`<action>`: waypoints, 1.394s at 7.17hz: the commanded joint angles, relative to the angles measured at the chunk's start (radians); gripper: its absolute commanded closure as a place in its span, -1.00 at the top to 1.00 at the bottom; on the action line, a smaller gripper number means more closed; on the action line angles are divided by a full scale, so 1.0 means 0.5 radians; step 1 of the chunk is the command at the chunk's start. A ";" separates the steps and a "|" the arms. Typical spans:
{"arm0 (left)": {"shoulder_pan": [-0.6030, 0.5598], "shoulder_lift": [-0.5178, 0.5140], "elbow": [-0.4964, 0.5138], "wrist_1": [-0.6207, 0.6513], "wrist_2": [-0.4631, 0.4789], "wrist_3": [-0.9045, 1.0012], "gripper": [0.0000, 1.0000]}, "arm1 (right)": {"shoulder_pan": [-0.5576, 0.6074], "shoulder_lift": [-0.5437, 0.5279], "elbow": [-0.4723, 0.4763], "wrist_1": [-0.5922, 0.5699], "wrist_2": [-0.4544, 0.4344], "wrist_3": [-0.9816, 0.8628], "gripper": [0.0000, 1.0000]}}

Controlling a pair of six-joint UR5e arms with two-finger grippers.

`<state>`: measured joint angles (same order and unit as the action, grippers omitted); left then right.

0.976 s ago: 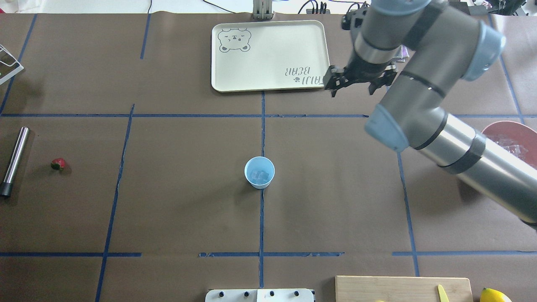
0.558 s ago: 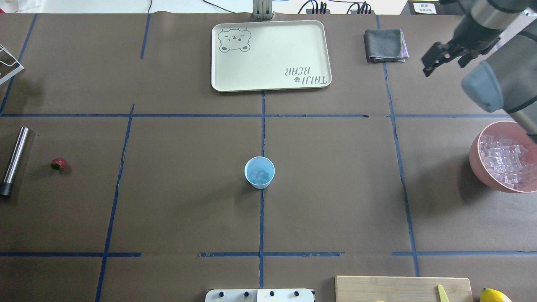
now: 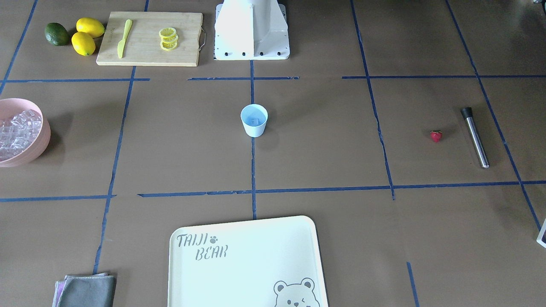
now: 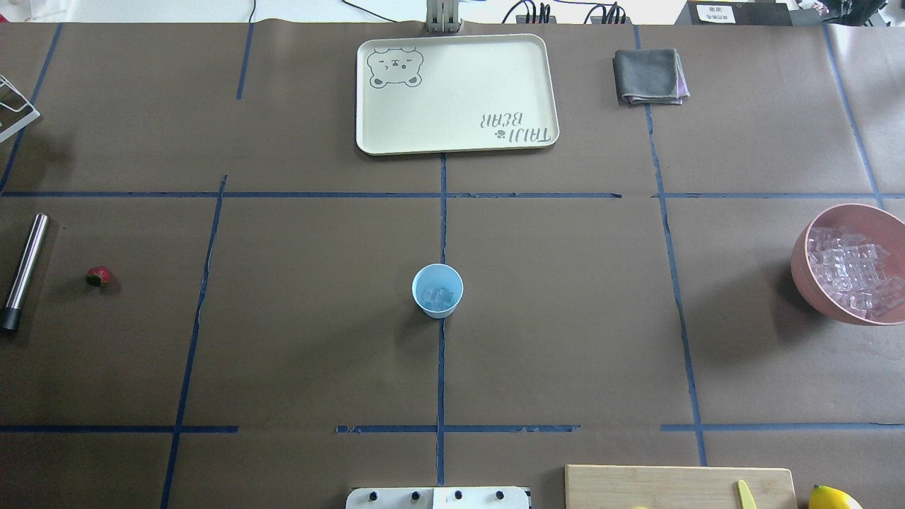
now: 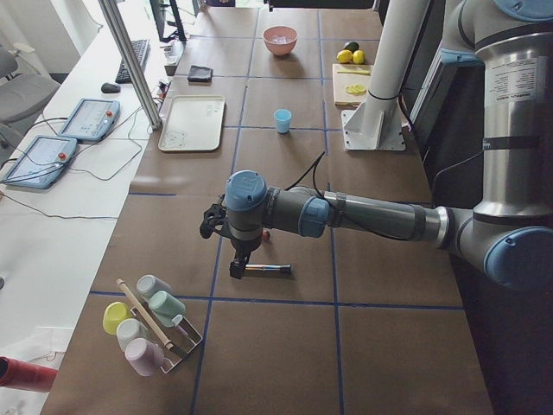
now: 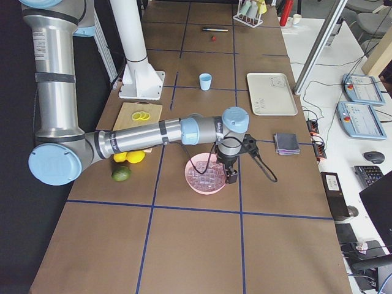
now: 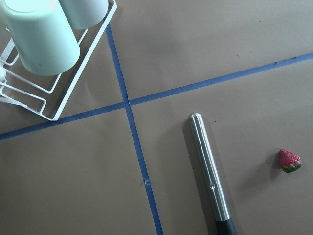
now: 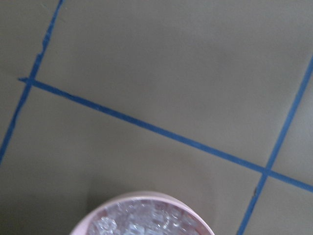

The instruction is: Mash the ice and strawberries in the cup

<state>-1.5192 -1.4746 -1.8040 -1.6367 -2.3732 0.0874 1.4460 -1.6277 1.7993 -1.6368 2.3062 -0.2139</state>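
The pale blue cup (image 4: 438,290) stands at the table's middle with a few clear ice cubes (image 4: 438,296) inside, also visible in the cup (image 3: 254,120) from the front. A small red strawberry (image 4: 99,276) lies at the far left beside a steel rod with a black end (image 4: 23,272). In the left wrist view the strawberry (image 7: 289,160) lies right of the rod (image 7: 210,171). My left gripper (image 5: 237,266) hangs over the rod; it is open. My right gripper (image 6: 231,176) hovers at the pink bowl's edge, and it is open too.
The pink bowl (image 4: 802,272) full of ice sits at the right edge. A cream tray (image 4: 456,145) and a grey cloth (image 4: 649,76) lie at the back. A cutting board (image 3: 149,59) with lemon slices, a knife, lemons and an avocado lies near the base. A cup rack (image 7: 58,98) stands beside the rod.
The right arm has swung from beside the tray to the right and has left the overhead view, uncovering the cloth and the pink bowl. Cup, strawberry and rod have not moved.
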 commanded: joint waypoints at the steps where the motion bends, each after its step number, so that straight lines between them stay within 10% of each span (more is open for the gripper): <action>1: 0.010 -0.051 -0.003 -0.003 -0.006 0.000 1.00 | 0.096 -0.373 0.012 0.346 0.063 0.062 0.99; 7: 0.013 -0.088 -0.006 0.003 -0.202 -0.178 1.00 | 0.280 -0.202 0.101 0.031 0.081 0.231 0.98; 10: 0.147 -0.100 -0.073 0.006 0.069 -0.400 1.00 | 0.283 -0.214 0.108 0.049 0.057 0.238 0.99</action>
<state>-1.4941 -1.5215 -1.8223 -1.6308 -2.4120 -0.0350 1.5868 -1.7343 1.8530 -1.6157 2.3350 -0.0978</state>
